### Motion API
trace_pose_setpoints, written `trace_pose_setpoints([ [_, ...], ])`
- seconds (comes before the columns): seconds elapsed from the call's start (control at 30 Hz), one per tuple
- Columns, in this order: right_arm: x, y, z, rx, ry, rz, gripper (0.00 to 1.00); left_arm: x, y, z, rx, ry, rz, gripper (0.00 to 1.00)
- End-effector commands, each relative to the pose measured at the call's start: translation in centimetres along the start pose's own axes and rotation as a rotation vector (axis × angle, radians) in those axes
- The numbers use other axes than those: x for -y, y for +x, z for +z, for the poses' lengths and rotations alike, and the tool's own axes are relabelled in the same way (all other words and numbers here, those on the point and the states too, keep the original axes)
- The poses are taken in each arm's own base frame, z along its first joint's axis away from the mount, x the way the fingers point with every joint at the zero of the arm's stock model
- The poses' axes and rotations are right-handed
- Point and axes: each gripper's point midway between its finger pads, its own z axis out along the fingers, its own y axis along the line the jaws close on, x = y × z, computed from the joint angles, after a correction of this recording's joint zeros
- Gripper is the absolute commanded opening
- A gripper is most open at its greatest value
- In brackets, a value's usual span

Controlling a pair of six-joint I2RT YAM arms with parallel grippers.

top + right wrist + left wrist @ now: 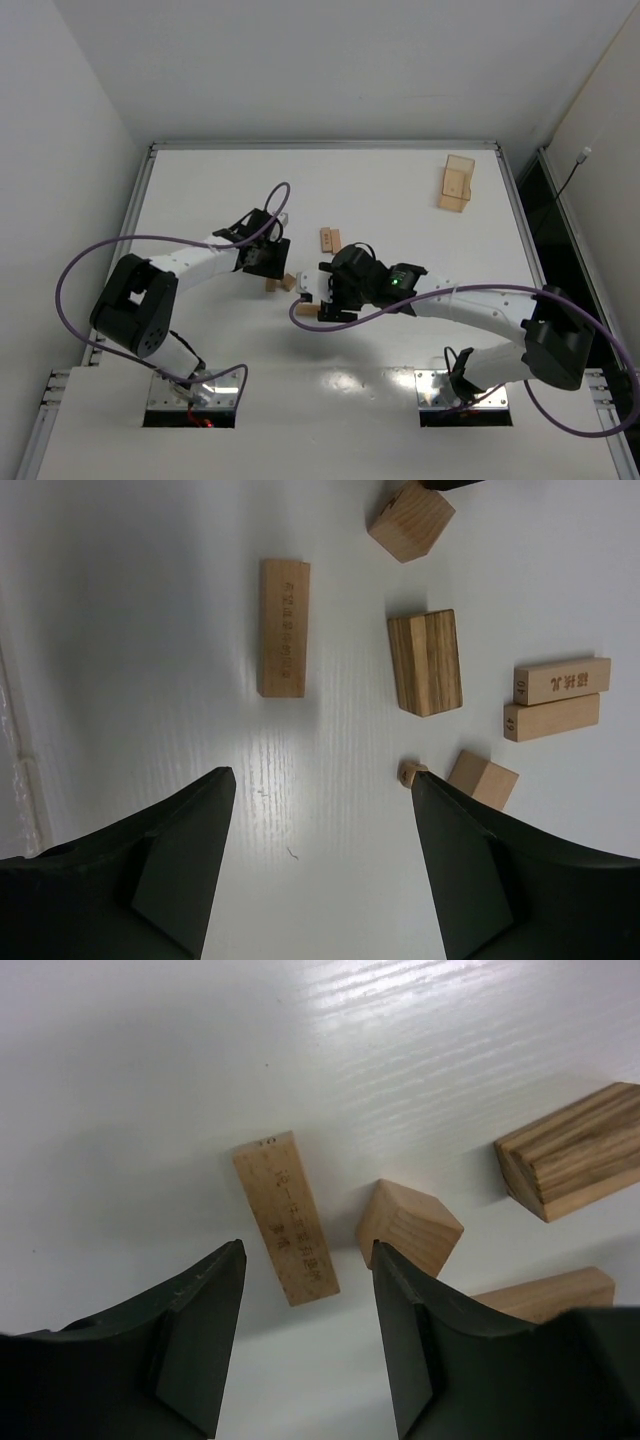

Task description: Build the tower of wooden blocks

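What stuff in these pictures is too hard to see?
Top view: the wood blocks are tiny, and the right arm may hide some.
Left wrist view: print on the flat bar is too small to read; the picture's right edge cuts off the striped block; a finger hides part of another block.
Right wrist view: the top edge cuts off the cube.

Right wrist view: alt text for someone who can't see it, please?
Seven loose wood blocks lie scattered on a white table, none stacked: a cube, a striped block, three bars, a small block and a tiny bit. The right gripper, open, fills the bottom edge.
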Motion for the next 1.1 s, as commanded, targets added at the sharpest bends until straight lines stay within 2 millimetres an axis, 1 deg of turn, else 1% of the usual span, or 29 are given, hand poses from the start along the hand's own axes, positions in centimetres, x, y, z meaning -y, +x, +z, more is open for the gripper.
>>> trace_pose_setpoints([
  [0.0, 1.2, -1.2, -0.6, 0.053, 0.048, 0.007, 0.68, 0.2, -1.3, 0.3, 0.026, -0.019, -0.014, 0.50],
  [0.03, 1.4, -1.0, -0.6, 0.051, 0.053, 0.025, 0.68, 0.1, -1.8, 0.2, 0.039, -0.027, -0.014, 0.49],
  [0.13, 1.1, -0.7, -0.7, 0.043, 0.048, 0.026, 0.68, -0.3, -1.4, 0.8, 0.021, -0.052, -0.024, 0.49],
  [0.17, 0.8, -0.3, -0.6, 0.034, 0.041, 0.036, 0.68, -0.3, -1.5, 0.7, 0.021, -0.052, -0.024, 0.49],
  [0.2, 0.8, -0.5, -0.8, 0.047, 0.039, 0.035, 0.68, -0.3, -1.3, 0.9, 0.012, -0.055, -0.024, 0.47],
  [0.37, 0.8, -0.5, -0.8, 0.047, 0.039, 0.035, 0.68, -0.6, -1.2, 1.1, 0.007, -0.069, -0.033, 0.47],
  [0.43, 0.7, -0.4, -0.6, 0.040, 0.034, 0.036, 0.68, -0.7, -0.8, 1.2, -0.002, -0.071, -0.032, 0.45],
  [0.47, 0.8, -0.5, -0.6, 0.047, 0.039, 0.035, 0.68, -0.7, -0.8, 1.2, -0.002, -0.071, -0.032, 0.40],
  [0.5, 0.9, -0.5, -0.6, 0.042, 0.046, 0.046, 0.68, -0.8, -0.2, 1.3, -0.014, -0.075, -0.032, 0.38],
  [0.53, 0.9, -0.5, -0.6, 0.042, 0.046, 0.046, 0.68, -0.8, -0.2, 1.3, -0.014, -0.075, -0.041, 0.35],
  [0.57, 1.0, -0.4, -0.6, 0.037, 0.054, 0.046, 0.68, -0.9, 0.3, 1.4, -0.025, -0.078, -0.040, 0.35],
  [0.6, 0.9, -0.2, -0.4, 0.029, 0.049, 0.047, 0.68, -1.0, 0.5, 1.3, -0.026, -0.078, -0.040, 0.35],
  [0.63, 0.9, -0.2, -0.4, 0.029, 0.049, 0.047, 0.68, -0.9, 0.3, 1.3, -0.017, -0.076, -0.041, 0.33],
  [0.67, 0.9, -0.2, -0.4, 0.029, 0.049, 0.047, 0.68, -1.0, 0.7, 1.4, -0.025, -0.078, -0.040, 0.32],
  [0.73, 0.9, -0.2, -0.4, 0.030, 0.049, 0.056, 0.68, -1.0, 0.9, 1.6, -0.034, -0.081, -0.049, 0.32],
  [0.77, 0.8, 0.0, -0.2, 0.022, 0.044, 0.057, 0.68, -1.0, 0.7, 1.7, -0.025, -0.078, -0.050, 0.32],
  [0.83, 0.9, 0.1, -0.2, 0.017, 0.051, 0.057, 0.68, -0.9, 1.3, 2.2, -0.052, -0.075, -0.049, 0.32],
  [1.03, 1.1, 0.2, -0.2, 0.012, 0.059, 0.057, 0.68, -0.8, 1.4, 2.8, -0.070, -0.070, -0.048, 0.34],
  [1.07, 1.1, 0.2, -0.2, 0.012, 0.059, 0.057, 0.68, -0.6, 1.7, 3.1, -0.084, -0.063, -0.049, 0.34],
])
